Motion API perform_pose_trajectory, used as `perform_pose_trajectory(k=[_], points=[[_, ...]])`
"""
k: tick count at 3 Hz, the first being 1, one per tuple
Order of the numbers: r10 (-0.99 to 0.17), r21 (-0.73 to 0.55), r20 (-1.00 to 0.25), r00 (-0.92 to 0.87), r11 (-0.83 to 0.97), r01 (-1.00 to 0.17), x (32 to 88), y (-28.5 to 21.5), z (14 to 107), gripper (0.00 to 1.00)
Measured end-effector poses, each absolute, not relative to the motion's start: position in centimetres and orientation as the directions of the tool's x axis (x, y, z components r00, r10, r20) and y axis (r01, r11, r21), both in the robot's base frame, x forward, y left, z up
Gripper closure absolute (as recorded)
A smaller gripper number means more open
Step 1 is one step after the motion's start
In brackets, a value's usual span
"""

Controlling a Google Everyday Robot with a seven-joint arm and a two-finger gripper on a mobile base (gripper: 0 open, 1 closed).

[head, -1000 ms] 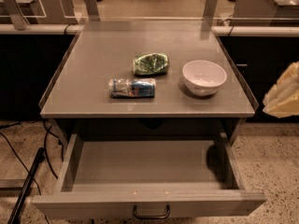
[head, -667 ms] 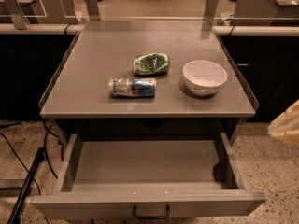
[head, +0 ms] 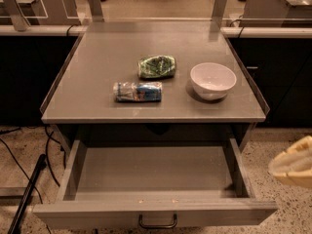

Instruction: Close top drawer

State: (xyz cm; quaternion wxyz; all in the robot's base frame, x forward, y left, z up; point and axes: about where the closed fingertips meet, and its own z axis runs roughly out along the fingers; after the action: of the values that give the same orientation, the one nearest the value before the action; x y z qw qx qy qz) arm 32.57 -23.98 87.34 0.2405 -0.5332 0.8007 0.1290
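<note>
The top drawer (head: 151, 172) is pulled far out from under the grey tabletop. It is wide, shallow, grey and empty inside. Its front panel (head: 97, 214) lies along the bottom of the view, with a dark wire pull handle (head: 157, 223) at its middle. My gripper (head: 294, 168) shows as a pale cream shape at the right edge, low beside the drawer's right front corner and apart from it.
On the grey tabletop (head: 97, 72) lie a green crumpled bag (head: 156, 66), a blue and silver drink can (head: 138, 91) and a white bowl (head: 213, 80). Dark cabinets flank the table. Black cables (head: 24, 189) run over the floor at the left.
My gripper has moved down along the right edge, from beside the tabletop's right corner to beside the drawer's front corner. The drawer has not moved.
</note>
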Motion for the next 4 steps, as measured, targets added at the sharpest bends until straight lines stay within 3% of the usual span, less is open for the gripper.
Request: perform_pose_trajectory(k=[3,4], points=[[-0.742,0.051,-0.557,-0.373,0.418,-0.907,25.3,-26.2,76.8,1.00],[-0.742,0.050,-0.557,-0.373,0.418,-0.907,25.4,-26.2,76.8,1.00]])
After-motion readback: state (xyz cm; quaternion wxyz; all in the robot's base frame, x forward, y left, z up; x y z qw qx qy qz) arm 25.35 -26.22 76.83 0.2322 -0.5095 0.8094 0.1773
